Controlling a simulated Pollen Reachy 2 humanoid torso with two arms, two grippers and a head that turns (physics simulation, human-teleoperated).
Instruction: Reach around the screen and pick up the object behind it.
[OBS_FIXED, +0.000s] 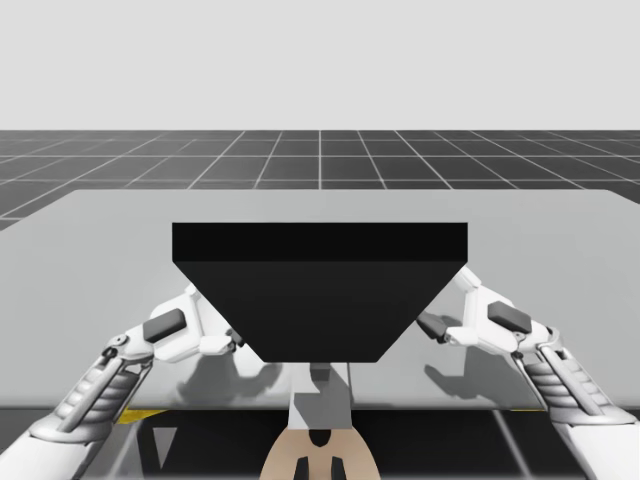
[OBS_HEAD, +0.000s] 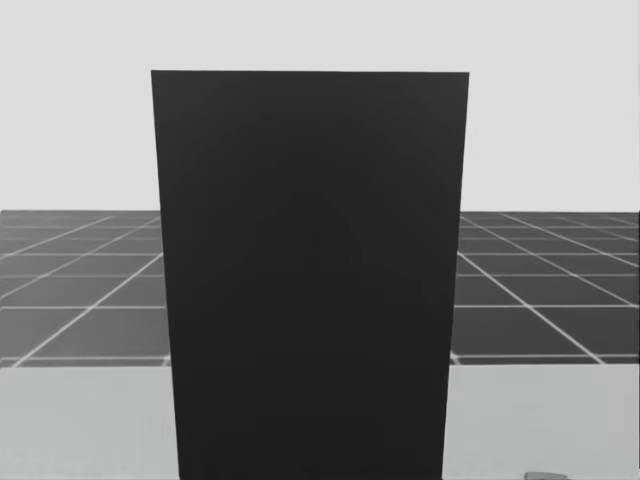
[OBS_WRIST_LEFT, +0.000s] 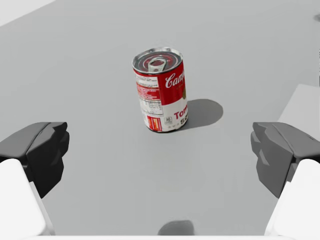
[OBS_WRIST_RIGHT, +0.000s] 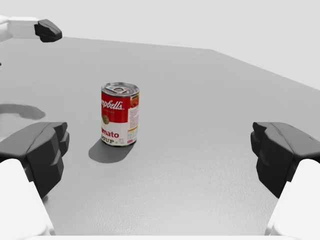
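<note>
The red and white can (OBS_WRIST_LEFT: 161, 89) stands upright on the grey table (OBS_FIXED: 100, 240), its long axis vertical and its pull-tab lid facing up; the lid is shut, so what is inside cannot be seen. The label's red band is at the top and the white band at the bottom, and the can's shadow lies on the table beside its base. From my head, the black screen (OBS_HEAD: 310, 280) stands upright straight in front of me. My left tool (OBS_WRIST_LEFT: 160, 152) sits just beside the screen's left edge and my right tool (OBS_WRIST_RIGHT: 160, 152) just beside its right edge, both low over the table. The left tool is spread wide, both dark fingers apart and holding nothing, with the can ahead of it, about midway between the fingers and touching neither. The right tool is equally wide and also has nothing in it; the can stands ahead of it, nearer its left finger, clear of both.
</note>
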